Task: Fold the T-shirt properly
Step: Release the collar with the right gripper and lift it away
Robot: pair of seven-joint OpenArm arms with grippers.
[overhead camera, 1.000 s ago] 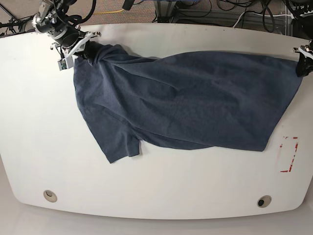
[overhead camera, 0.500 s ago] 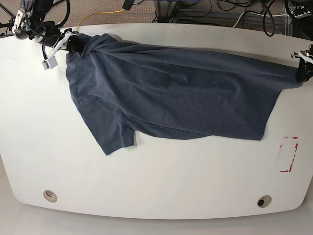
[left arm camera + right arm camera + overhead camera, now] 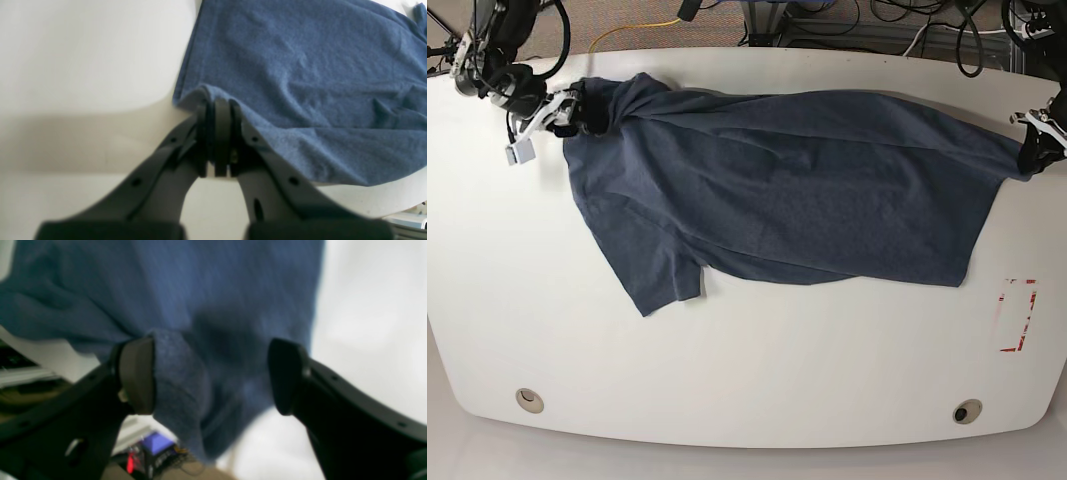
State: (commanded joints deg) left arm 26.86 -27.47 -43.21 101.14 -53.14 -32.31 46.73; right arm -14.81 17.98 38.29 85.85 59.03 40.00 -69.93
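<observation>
White and rounded at the corners, our table (image 3: 747,380) carries the T-shirt (image 3: 787,200), spread wide across its far half with one short sleeve (image 3: 662,285) lying flat toward the near-left and the hem side reaching to the right edge. We hold the cloth at one end only. Our left gripper (image 3: 217,133), seen at the base view's right edge (image 3: 1035,148), is clamped on a bunched corner of the shirt (image 3: 300,83), its jaws pressed together with a thin fold of blue fabric pinched between them; the cloth fans out flat from that pinch across the tabletop. Our right gripper (image 3: 213,373), at the far-left corner in the base view (image 3: 572,110), stands with its jaws apart; a thick roll of the shirt (image 3: 206,340) hangs between them, touching the left pad (image 3: 136,373) while the other pad (image 3: 283,373) stands clear of it, though the wrist picture is blurred. Cloth near this gripper is gathered into twisted folds. Red-and-white tape (image 3: 1017,315) marks the table's right side, and two round grommets (image 3: 528,400) sit along the near edge. Cables (image 3: 897,25) trail behind the table.
</observation>
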